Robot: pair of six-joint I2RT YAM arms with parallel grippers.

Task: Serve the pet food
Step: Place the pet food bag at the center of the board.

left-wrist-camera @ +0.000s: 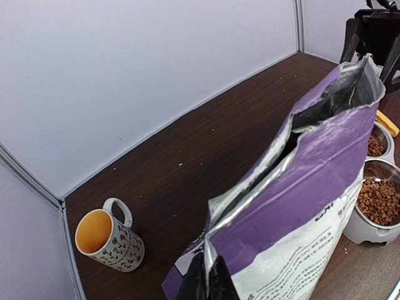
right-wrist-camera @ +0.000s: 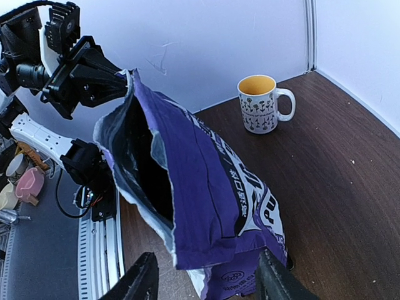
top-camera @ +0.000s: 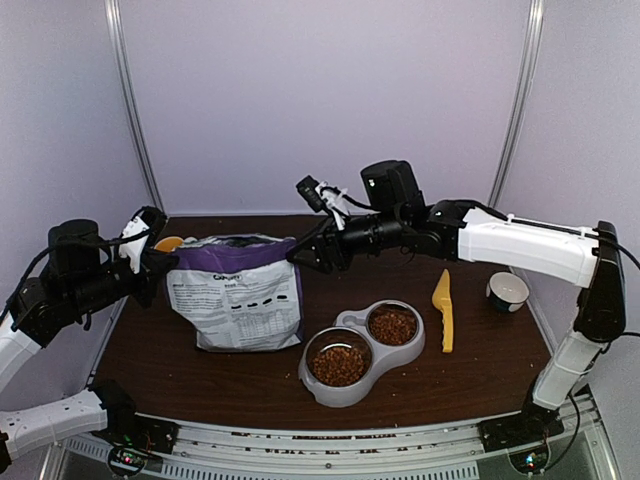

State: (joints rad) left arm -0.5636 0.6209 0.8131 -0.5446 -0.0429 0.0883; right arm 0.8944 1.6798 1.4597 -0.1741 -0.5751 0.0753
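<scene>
The pet food [top-camera: 339, 365] fills both cups of a grey double bowl [top-camera: 352, 392] at the front middle, and shows in the left wrist view as pet food [left-wrist-camera: 379, 200]. The purple-and-white bag [top-camera: 240, 298] stands upright left of the bowl with its top open. My left gripper [top-camera: 160, 265] is shut on the bag's left top corner, its fingers [left-wrist-camera: 199, 282] pinching the bag's edge [left-wrist-camera: 215, 250]. My right gripper [right-wrist-camera: 206, 275] stands open around the bag's right top corner [right-wrist-camera: 212, 237], which hangs loose between the spread fingers. A yellow scoop [top-camera: 443, 310] lies right of the bowl.
A patterned mug [top-camera: 168, 243] with a yellow inside stands behind the bag near the left wall. A white cup [top-camera: 508, 292] sits at the far right. White walls close the table at the back and on both sides.
</scene>
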